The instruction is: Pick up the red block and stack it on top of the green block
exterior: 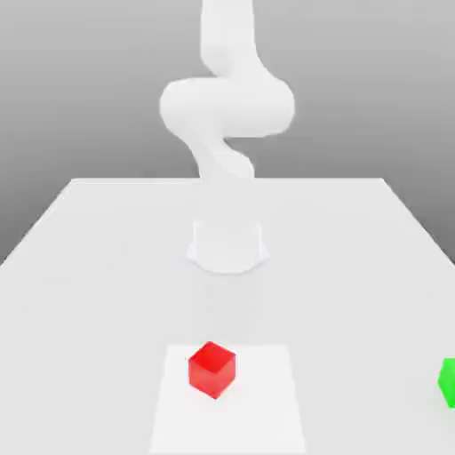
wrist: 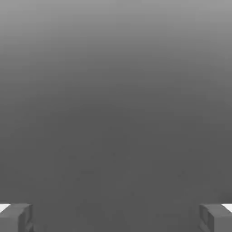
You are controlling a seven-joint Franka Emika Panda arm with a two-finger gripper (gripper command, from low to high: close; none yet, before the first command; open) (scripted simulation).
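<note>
The red block (exterior: 212, 369) rests on the white table (exterior: 107, 267) near its front edge, around the middle. At the exterior view's right edge the green block (exterior: 448, 382) also sits on the table, partly cut off by the frame. The two blocks are far apart. In the hand view my gripper (wrist: 116, 218) is open: its two grey fingertips (wrist: 16, 217) stand wide apart with nothing between them, facing a plain grey backdrop.
The white arm (exterior: 227, 107) rises from its round base (exterior: 227, 244) at the table's middle and bends upward out of the frame. A lighter square patch (exterior: 267, 409) marks the tabletop under the red block.
</note>
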